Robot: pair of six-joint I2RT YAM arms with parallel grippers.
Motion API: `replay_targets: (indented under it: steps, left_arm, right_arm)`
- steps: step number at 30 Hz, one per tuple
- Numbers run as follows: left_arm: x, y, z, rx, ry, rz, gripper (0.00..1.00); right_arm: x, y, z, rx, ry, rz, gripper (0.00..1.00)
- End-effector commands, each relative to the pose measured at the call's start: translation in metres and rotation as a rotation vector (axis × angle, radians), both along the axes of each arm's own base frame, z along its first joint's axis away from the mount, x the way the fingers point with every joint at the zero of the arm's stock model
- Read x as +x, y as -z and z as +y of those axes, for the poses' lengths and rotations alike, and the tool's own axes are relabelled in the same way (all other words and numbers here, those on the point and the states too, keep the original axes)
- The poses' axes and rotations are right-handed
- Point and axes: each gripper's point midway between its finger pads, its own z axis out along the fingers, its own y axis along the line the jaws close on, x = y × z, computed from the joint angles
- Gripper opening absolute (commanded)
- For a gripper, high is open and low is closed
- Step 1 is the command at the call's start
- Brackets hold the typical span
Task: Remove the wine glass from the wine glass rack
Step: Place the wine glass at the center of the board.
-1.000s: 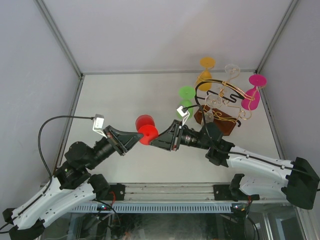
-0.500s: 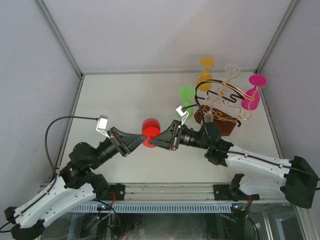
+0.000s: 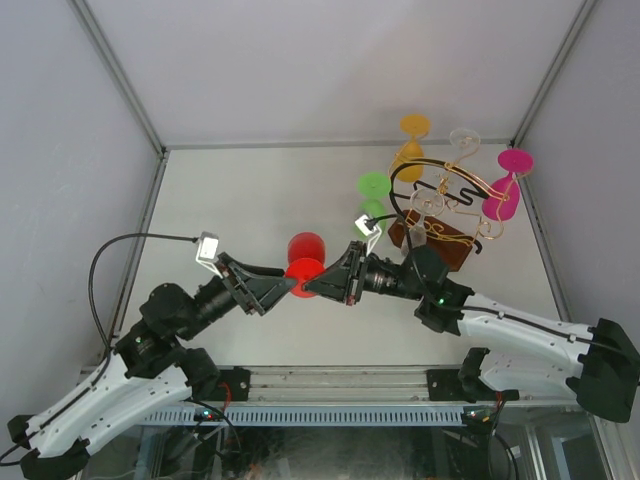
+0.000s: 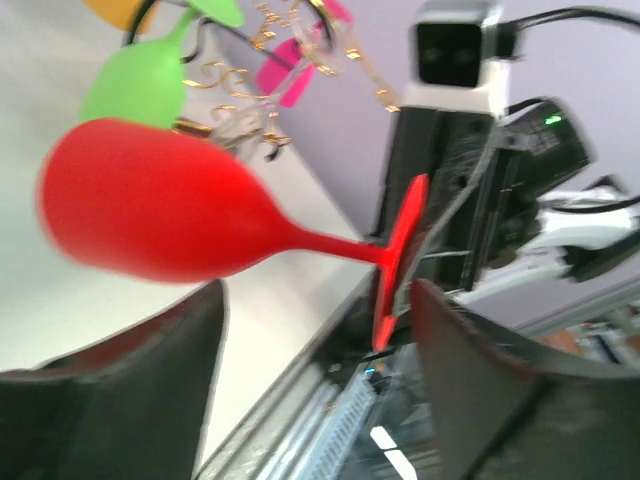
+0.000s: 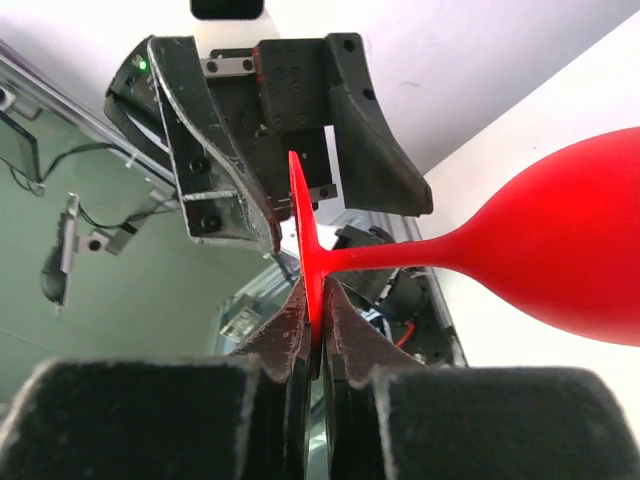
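A red wine glass (image 3: pixel 304 250) hangs on its side in mid-air above the table, left of the wine glass rack (image 3: pixel 452 254). My right gripper (image 3: pixel 313 284) is shut on the rim of its flat foot (image 5: pixel 304 232), pinched between both pads, and the bowl (image 5: pixel 570 250) sticks out toward the back of the table. Facing it, my left gripper (image 3: pixel 284 286) stands open, its fingers either side of the stem and foot (image 4: pixel 400 250) without touching. The red bowl (image 4: pixel 150 215) lies just past the left fingertips (image 4: pixel 212 300).
The rack has a dark wooden base, a black arch (image 3: pixel 400 180) and gold wire arms. On it hang a green glass (image 3: pixel 373 187), an orange glass (image 3: pixel 412 140), a clear glass (image 3: pixel 462 140) and a magenta glass (image 3: pixel 505 192). Grey walls enclose the table.
My left gripper has opened and let go of the red glass. My right gripper has closed on its foot. The glass has drifted slightly right and toward the front.
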Motion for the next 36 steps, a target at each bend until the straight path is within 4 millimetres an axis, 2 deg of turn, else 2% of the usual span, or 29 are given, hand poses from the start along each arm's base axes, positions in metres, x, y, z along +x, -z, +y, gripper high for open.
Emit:
replay_targets:
  steps: [1,3,5,9,12,14,19,22,27,31,33,36]
  left_arm:
    - [0.004,-0.017,0.026,0.078,-0.104,-0.022,0.86]
    - [0.006,-0.021,0.04,0.12,-0.158,-0.022,0.95]
    - [0.009,-0.026,0.055,0.138,-0.226,-0.009,1.0]
    - [0.014,-0.023,0.076,0.215,-0.315,0.027,1.0]
    - [0.016,-0.017,0.082,0.275,-0.34,0.064,1.0]
    - [0.016,-0.012,0.081,0.304,-0.337,0.081,1.0]
    - [0.018,-0.009,0.072,0.34,-0.31,0.103,1.0]
    - [0.019,-0.007,0.067,0.387,-0.291,0.122,1.0]
    - [0.022,0.001,0.052,0.474,-0.207,0.157,1.0]
    - [0.027,0.015,0.046,0.44,-0.135,0.272,1.0]
    - [0.024,0.003,0.027,0.341,-0.021,0.217,1.0]
    - [0.005,-0.01,-0.001,0.238,0.196,0.147,1.0]
  right_arm:
    - [-0.002,-0.005,-0.01,-0.048,0.03,-0.288,0.0]
    - [-0.003,0.003,-0.013,-0.114,0.029,-0.418,0.0]
    - [-0.001,0.022,-0.016,-0.229,0.031,-0.565,0.0]
    - [0.0,0.066,-0.022,-0.464,-0.026,-0.962,0.0]
    - [-0.002,0.11,-0.028,-0.667,-0.132,-1.249,0.0]
    - [-0.001,0.128,-0.03,-0.755,-0.155,-1.382,0.0]
    - [-0.015,0.153,-0.027,-0.812,-0.23,-1.573,0.0]
    - [-0.019,0.162,-0.026,-0.843,-0.242,-1.623,0.0]
    - [-0.025,0.171,-0.02,-0.85,-0.248,-1.677,0.0]
    - [-0.029,0.176,-0.02,-0.852,-0.256,-1.718,0.0]
    - [-0.032,0.177,-0.02,-0.847,-0.258,-1.729,0.0]
    - [-0.038,0.182,-0.022,-0.833,-0.285,-1.733,0.0]
